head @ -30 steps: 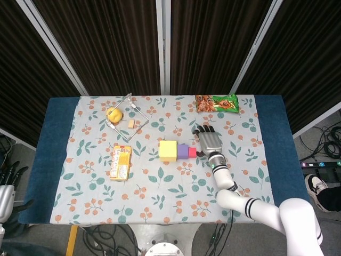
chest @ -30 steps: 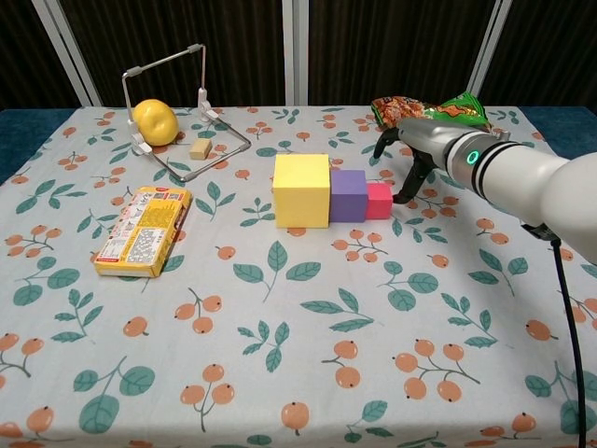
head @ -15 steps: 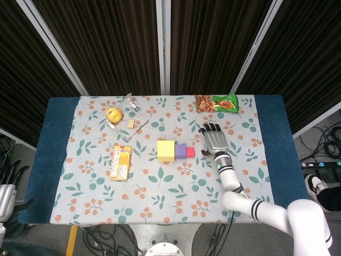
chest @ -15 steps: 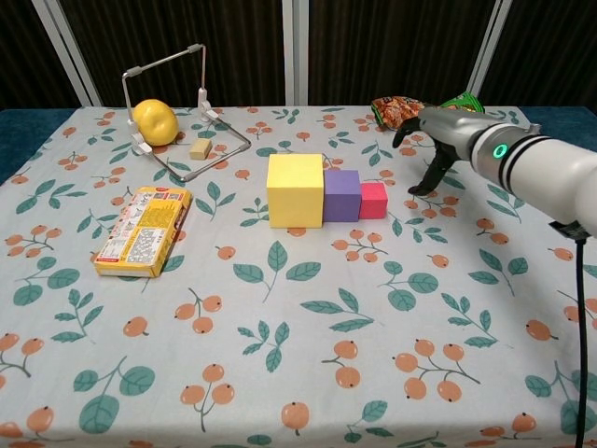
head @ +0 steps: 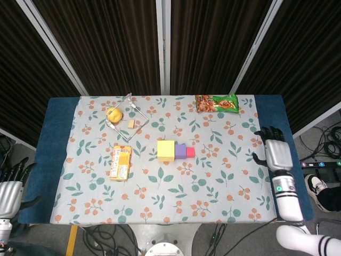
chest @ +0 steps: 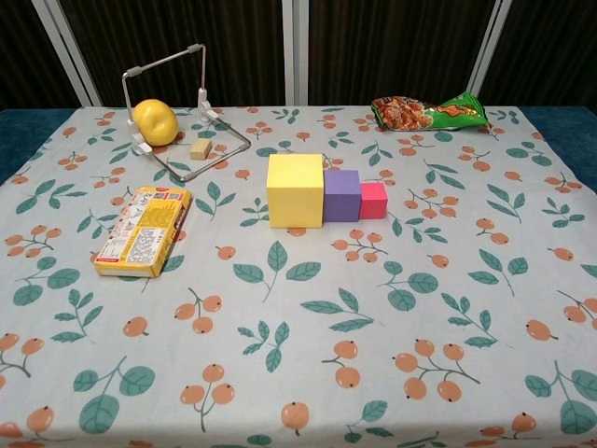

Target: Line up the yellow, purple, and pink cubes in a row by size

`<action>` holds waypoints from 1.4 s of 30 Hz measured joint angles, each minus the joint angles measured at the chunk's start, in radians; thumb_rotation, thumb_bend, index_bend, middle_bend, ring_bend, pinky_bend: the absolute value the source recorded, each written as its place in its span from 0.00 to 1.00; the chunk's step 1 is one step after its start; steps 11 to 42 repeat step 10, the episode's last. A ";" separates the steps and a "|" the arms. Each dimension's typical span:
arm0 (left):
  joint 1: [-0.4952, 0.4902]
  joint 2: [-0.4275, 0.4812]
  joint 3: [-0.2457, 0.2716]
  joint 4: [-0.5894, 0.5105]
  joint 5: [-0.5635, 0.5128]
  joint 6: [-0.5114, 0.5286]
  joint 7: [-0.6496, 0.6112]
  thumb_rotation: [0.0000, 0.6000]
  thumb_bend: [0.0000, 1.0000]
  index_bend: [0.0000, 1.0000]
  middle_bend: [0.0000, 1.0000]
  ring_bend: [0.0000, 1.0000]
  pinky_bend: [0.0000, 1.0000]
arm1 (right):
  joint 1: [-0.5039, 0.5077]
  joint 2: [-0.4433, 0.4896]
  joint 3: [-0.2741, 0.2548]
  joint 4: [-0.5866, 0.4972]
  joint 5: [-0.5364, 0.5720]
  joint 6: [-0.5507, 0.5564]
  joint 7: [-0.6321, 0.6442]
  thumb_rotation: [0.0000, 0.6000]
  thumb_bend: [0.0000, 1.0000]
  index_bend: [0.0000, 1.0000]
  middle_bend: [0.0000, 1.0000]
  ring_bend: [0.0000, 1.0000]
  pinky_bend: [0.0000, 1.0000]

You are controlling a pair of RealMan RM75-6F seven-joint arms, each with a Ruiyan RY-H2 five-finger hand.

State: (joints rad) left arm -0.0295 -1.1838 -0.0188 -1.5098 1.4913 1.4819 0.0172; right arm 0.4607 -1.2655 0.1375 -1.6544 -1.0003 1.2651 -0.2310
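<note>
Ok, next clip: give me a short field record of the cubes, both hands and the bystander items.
cubes: large yellow cube, medium purple cube, small pink cube, touching in a row, largest leftmost
right hand: open, at table's right edge, away from cubes
left hand: open, beyond the left edge
others: green snack bag, orange snack box, yellow fruit in wire frame
task: looks done

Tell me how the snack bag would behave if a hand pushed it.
The snack bag looks crinkled and puffy, so it would probably crumple rather than slide stiffly. It seems light for its size. Lying flat on the tablecloth, it is unlikely to roll.
</note>
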 measured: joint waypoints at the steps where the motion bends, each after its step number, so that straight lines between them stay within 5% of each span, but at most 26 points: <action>1: -0.002 0.000 0.000 -0.003 0.002 -0.001 0.003 1.00 0.04 0.21 0.16 0.14 0.19 | -0.024 0.019 -0.014 -0.013 -0.028 0.021 0.025 1.00 0.22 0.21 0.10 0.00 0.01; 10: -0.003 0.009 0.004 -0.045 0.009 0.007 0.038 1.00 0.04 0.21 0.16 0.14 0.19 | -0.213 0.115 -0.150 -0.082 -0.335 0.222 0.177 1.00 0.22 0.20 0.10 0.00 0.00; 42: -0.003 0.009 0.004 -0.045 0.009 0.007 0.038 1.00 0.04 0.21 0.16 0.14 0.19 | -0.213 0.115 -0.150 -0.082 -0.335 0.222 0.177 1.00 0.22 0.20 0.10 0.00 0.00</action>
